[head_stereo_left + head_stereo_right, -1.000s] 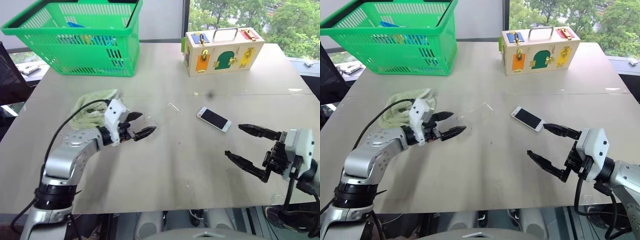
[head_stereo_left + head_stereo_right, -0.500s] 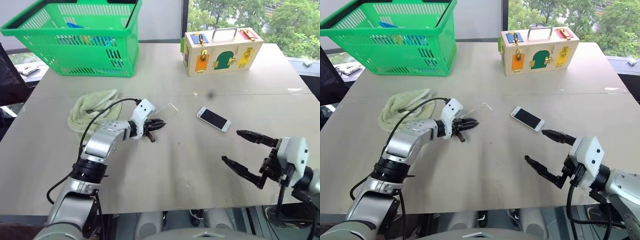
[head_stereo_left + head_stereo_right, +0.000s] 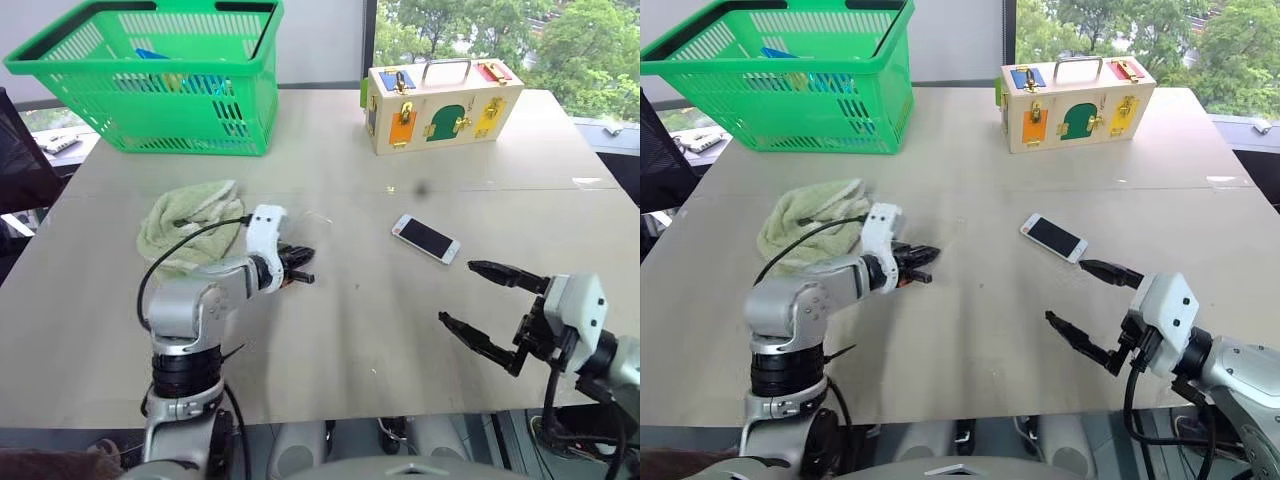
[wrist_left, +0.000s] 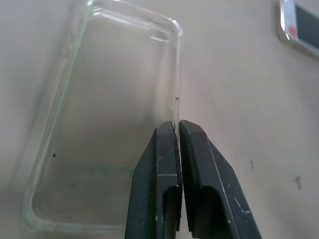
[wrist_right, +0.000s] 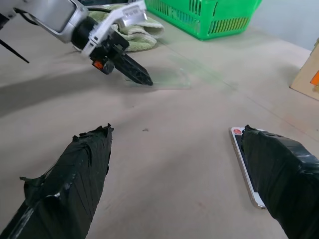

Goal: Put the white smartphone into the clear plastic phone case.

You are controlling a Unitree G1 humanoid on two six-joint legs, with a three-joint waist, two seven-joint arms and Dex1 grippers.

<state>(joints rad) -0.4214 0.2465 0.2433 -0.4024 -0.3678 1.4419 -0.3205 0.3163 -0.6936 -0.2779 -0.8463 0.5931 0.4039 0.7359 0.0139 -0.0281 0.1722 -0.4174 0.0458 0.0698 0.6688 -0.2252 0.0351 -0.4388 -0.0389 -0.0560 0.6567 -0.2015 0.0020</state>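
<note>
Left tool (image 4: 175,130) pinches the case (image 4: 99,129) rim; right tool (image 3: 490,300) waits, jaws wide and empty.

Keep the pinch light on that thin rim, I judge, or the shell will flex or slip. The case is clear, nearly invisible, round-cornered, running ahead of the left tool on the counter (image 3: 350,340). The phone (image 3: 427,238), black screen with white ends, lies just ahead of the right tool.

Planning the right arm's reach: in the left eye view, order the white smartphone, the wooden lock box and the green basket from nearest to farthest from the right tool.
1. White smartphone, on the table just beyond the right tool.
2. Wooden lock box, at the table's far edge.
3. Green basket, far left corner.
</note>
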